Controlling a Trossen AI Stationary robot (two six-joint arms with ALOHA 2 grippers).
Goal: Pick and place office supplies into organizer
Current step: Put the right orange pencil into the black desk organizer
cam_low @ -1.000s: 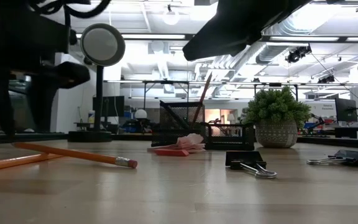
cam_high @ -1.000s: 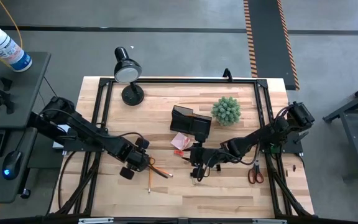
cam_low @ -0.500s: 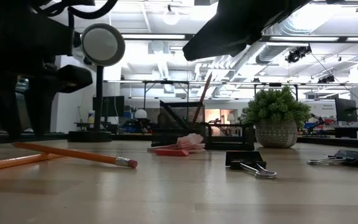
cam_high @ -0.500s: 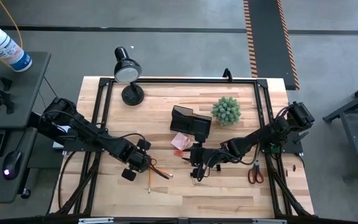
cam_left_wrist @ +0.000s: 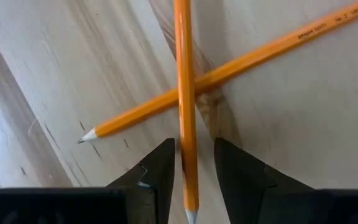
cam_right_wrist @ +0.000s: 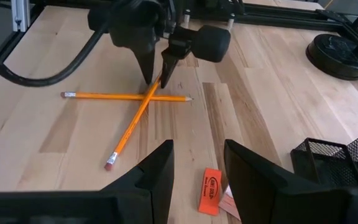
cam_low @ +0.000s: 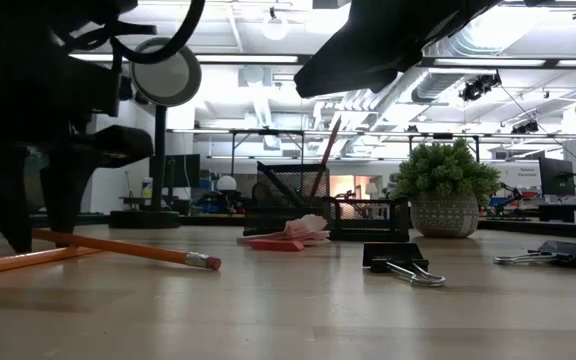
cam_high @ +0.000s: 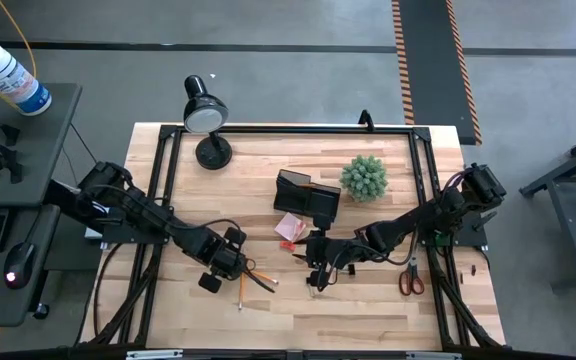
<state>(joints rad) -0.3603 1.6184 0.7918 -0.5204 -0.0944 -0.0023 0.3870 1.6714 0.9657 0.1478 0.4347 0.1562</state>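
— Where is your left gripper [cam_left_wrist: 191,163] right now?

— Down at the table [cam_high: 368,300], on the near-left part of the boards. Its two fingers [cam_left_wrist: 157,171] straddle the upper pencil [cam_left_wrist: 184,93], close on both sides of it near its sharpened tip. I cannot tell whether they actually pinch the wood or just flank it.

— And that pencil, how does it lie?

— Crossed over a second pencil [cam_left_wrist: 229,68]; the two make an X on the tabletop, with the eraser end of one pointing toward the table's front edge.

— Your right gripper [cam_right_wrist: 196,163]?

— It hovers near the table's centre, fingers spread apart, nothing between them. An orange eraser [cam_right_wrist: 210,190] lies on the wood just ahead of it.

— Where's the organizer?

— The organizer [cam_high: 306,196] stands mid-table, toward the back, with one pencil already upright in its tall section. The pink sticky-note pad [cam_high: 288,228] lies just in front of it, touching or nearly so. Black binder clips [cam_low: 402,262] rest on the boards near the right gripper. The red-handled scissors [cam_high: 410,278] lie further right, close to the frame rail.

— Anything else up there?

— The green plant ball [cam_high: 364,177] sits just right of the organizer, and the desk lamp [cam_high: 205,112] stands at the back-left corner.
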